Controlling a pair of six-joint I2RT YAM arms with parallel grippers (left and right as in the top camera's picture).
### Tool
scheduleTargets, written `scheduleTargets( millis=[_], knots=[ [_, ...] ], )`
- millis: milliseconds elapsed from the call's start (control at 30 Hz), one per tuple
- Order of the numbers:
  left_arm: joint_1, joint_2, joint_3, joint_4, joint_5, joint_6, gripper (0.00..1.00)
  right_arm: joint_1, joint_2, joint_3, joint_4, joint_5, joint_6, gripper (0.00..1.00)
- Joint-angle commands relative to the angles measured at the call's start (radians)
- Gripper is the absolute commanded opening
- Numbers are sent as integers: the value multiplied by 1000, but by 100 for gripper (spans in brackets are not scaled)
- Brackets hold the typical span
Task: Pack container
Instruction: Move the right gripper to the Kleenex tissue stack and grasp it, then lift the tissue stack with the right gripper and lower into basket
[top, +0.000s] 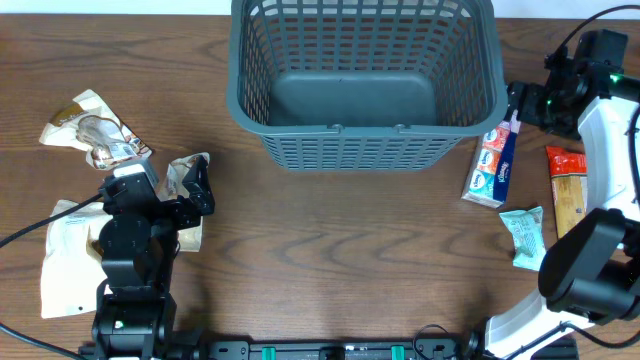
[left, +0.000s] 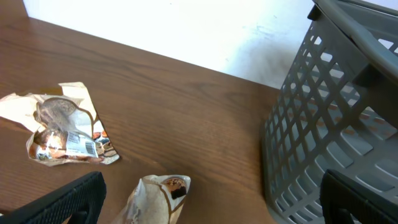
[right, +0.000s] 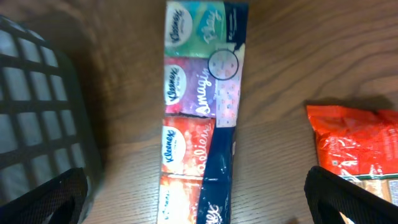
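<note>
my left claw (left: 211, 190) is spread wide, one finger low at each edge of its wrist view. the top of a brown-and-white packet (left: 155, 198) pokes up between them. i cannot tell whether either finger touches it. just beyond it, toward 10 o'clock, a crumpled packet (left: 62, 132) lies on the wooden table (left: 186, 106). from overhead, a white pouch (top: 62, 255) lies beside my left arm at about 8 o'clock on the table.

my right claw (right: 199, 193) is spread as well, hanging over a long tissue pack (right: 200, 106) that lies between the fingers, pinched by neither. an orange packet (right: 360, 146) sits at 3 o'clock of the pack, apart from it. a teal packet (top: 523, 236) lies at 4 o'clock on the table.

farthest out, the container (top: 350, 150) stands upright at 12 o'clock on the table. it is a large dark grey basket, rectangular, with slotted lattice walls, a thick rim and a solid base that shows partly from overhead. its right front corner is just beside the far end of the tissue pack, and its wall fills the 3 o'clock side of my left wrist view.
</note>
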Motion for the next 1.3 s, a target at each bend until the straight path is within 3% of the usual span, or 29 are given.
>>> scheduleTargets(
  millis=[0,833,967,1133,1267],
  knots=[
    [5,-2,26,-3,-12,16,99,5,56,12,0,10,10,99],
    [5,-2,26,-2,-11,16,99,9,308,10,55,10,18,98],
    [5,-2,26,-2,-11,16,99,9,308,10,66,10,18,90],
    [5,-2,26,-2,-11,16,99,9,308,10,67,10,18,88],
    [5,-2,26,-2,-11,16,99,9,308,10,69,10,18,68]
  ],
)
